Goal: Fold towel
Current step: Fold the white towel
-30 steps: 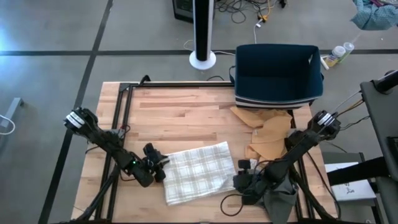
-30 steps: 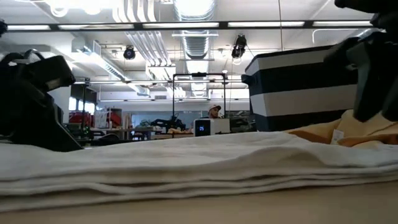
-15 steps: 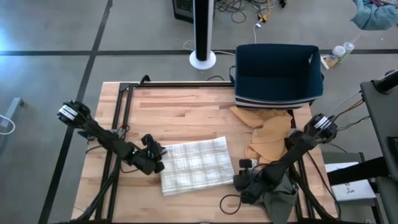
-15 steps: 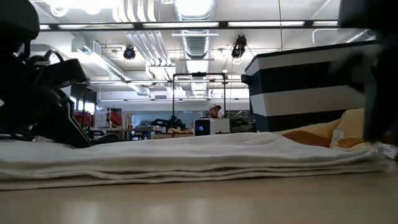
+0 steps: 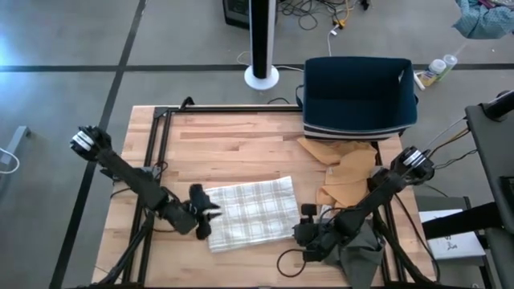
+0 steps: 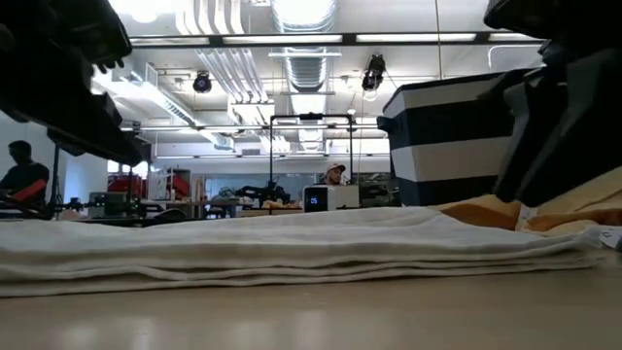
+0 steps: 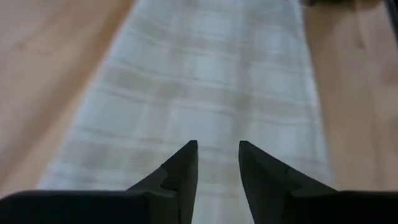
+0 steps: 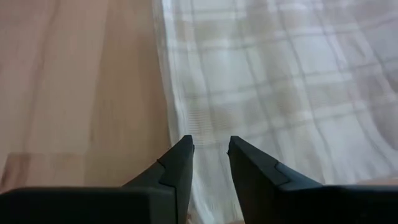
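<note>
1. A white towel with a pale grey check, folded into a flat rectangle of several layers, lies on the front middle of the light butcher-block wooden table.
2. The left gripper is raised over the towel's left edge. In the left wrist view its two dark fingers stand slightly apart over the checked cloth, with a narrow gap between them and nothing pinched.
3. The right gripper sits just off the towel's front right corner. In the right wrist view its dark fingers are also slightly parted, over the towel's hemmed edge, where cloth meets bare wood; no fabric is held between them.
4. In the low view the folded towel stretches across the table in stacked layers, flanked by the dark shapes of both arms.
5. A navy fabric basket with white stripes around its sides stands at the table's back right corner.
6. Crumpled mustard-yellow cloth lies just in front of the basket, near the right arm.
7. A dark grey-green cloth hangs at the table's front right edge under the right arm.
8. A small device in the room behind the table shows a lit display; its digits are too small to read. No other writing or brand can be made out.
</note>
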Controlling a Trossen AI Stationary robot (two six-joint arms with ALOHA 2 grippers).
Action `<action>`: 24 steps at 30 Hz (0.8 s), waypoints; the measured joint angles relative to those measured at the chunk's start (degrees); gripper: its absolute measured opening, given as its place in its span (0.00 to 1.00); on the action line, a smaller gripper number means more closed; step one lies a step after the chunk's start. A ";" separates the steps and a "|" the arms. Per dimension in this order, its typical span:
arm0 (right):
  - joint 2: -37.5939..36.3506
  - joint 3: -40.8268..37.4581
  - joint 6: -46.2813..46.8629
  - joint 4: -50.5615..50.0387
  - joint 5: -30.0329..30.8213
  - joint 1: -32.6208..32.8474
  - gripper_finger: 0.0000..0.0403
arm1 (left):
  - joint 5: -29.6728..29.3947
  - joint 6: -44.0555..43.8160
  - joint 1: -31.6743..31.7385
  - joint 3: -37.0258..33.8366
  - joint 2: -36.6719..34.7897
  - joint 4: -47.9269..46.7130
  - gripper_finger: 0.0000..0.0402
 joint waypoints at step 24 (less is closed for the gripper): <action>-4.35 1.23 -1.23 -7.75 -3.34 0.03 0.26 | 3.96 -14.50 -7.69 10.94 16.73 -11.83 0.20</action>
